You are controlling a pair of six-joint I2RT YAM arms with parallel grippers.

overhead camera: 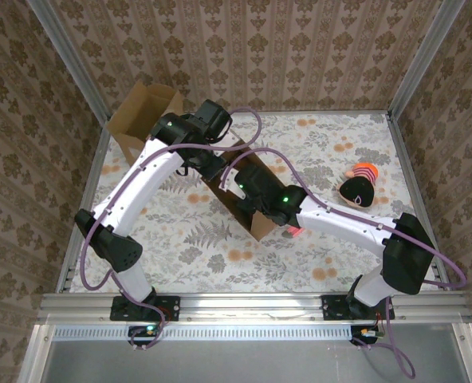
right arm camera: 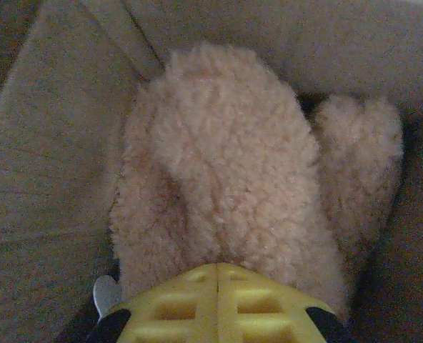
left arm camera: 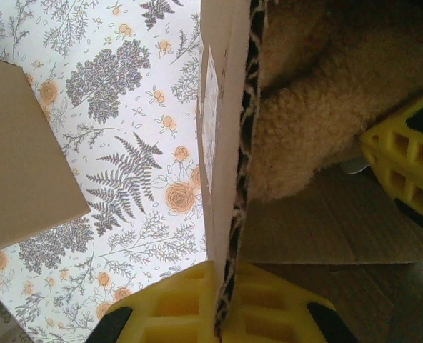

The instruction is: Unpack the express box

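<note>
The express box (overhead camera: 254,225), brown cardboard and open at the top, stands mid-table on the flowered cloth. My left gripper (left arm camera: 224,289) is shut on the box's side wall (left arm camera: 226,107), whose corrugated edge runs between the yellow fingers. Inside lies a fluffy beige plush toy (right arm camera: 226,179), also seen in the left wrist view as plush toy (left arm camera: 304,121). My right gripper (right arm camera: 217,270) is down inside the box, its jaws together, tips against the plush's fur. One of its yellow fingers (left arm camera: 404,168) shows beside the toy.
A second open cardboard box (overhead camera: 144,116) stands at the back left corner. A black, orange and pink plush (overhead camera: 359,185) lies on the cloth to the right. Metal frame rails (overhead camera: 84,183) border the table.
</note>
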